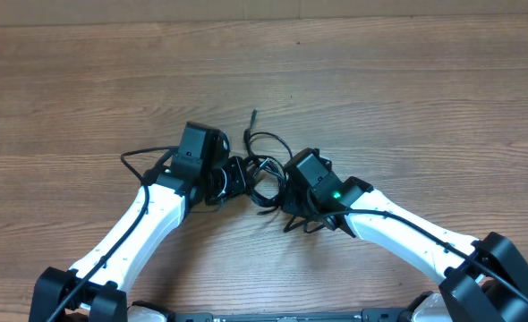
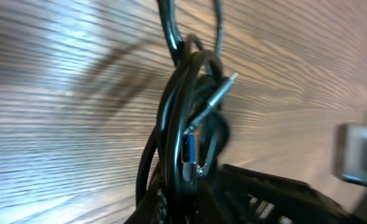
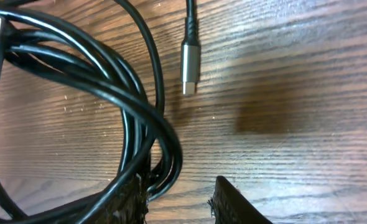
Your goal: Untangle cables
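A wooden table (image 1: 407, 80), brown, with fine grain running from side to side, a few small dark specks on its surface, a soft shine in the left wrist view, a dim shadow patch in the right wrist view

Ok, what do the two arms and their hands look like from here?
The left arm and right arm have white rounded shells, black joints and a thin black wire along each. A green light glows on the right wrist. The right hand has black, rough-textured fingers.
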You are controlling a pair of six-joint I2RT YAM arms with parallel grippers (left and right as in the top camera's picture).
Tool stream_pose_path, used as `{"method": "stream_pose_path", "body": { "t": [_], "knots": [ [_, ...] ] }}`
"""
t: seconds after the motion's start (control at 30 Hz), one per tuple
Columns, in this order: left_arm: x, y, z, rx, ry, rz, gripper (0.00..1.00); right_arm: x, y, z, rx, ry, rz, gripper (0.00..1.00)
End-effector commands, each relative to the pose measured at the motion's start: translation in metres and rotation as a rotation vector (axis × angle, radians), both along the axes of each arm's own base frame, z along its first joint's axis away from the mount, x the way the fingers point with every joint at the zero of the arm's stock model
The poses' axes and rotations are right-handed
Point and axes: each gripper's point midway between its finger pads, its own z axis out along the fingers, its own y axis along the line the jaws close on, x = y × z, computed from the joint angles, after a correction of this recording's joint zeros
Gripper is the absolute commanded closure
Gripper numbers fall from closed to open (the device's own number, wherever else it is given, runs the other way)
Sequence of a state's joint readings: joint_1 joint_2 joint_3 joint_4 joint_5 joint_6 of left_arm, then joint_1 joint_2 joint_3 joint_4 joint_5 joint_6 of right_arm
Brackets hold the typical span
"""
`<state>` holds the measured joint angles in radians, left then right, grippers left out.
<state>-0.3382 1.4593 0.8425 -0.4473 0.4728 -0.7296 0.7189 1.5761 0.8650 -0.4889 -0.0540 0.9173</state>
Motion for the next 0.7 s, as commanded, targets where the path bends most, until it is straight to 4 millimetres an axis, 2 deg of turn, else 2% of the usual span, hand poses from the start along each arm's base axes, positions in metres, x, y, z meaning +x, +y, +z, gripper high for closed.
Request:
{"method": "stream_pose_path", "body": {
  "t": [0.0, 0.17, 0.23, 0.33, 0.4, 0.43, 0.53, 0.57, 0.67],
  "knots": [
    [-0.013, -0.027, 0.025, -0.170, 0.019, -0.102, 0.96, 0.000, 0.023, 0.013, 0.136, 0.055, -0.030, 0.66],
    [-0.017, -0.032, 0.029, -0.210, 0.041, -0.112, 0.96, 0.000, 0.032, 0.018, 0.214, 0.103, -0.079, 0.65],
    [-0.016, -0.031, 0.029, -0.213, 0.050, -0.096, 0.96, -0.001, 0.031, 0.016, 0.213, 0.109, -0.099, 0.64],
    [-0.012, -0.025, 0.028, -0.202, 0.043, -0.075, 0.96, 0.001, 0.023, 0.012, 0.170, 0.095, -0.113, 0.58],
    [-0.004, -0.014, 0.020, -0.134, 0.028, -0.028, 0.96, 0.001, 0.011, 0.007, 0.112, 0.089, -0.140, 0.58],
    [0.002, 0.002, 0.008, -0.033, 0.015, 0.032, 0.96, 0.001, 0.003, 0.003, 0.069, 0.083, -0.158, 0.56],
    [0.001, 0.025, -0.007, 0.105, 0.032, 0.098, 0.94, 0.000, -0.003, 0.001, 0.042, 0.083, -0.167, 0.53],
    [0.000, 0.030, -0.010, 0.133, 0.040, 0.109, 0.89, 0.000, -0.003, 0.001, 0.042, 0.084, -0.167, 0.53],
    [-0.005, 0.041, -0.017, 0.196, 0.062, 0.132, 0.57, 0.001, -0.003, 0.001, 0.040, 0.080, -0.169, 0.50]
  ]
}}
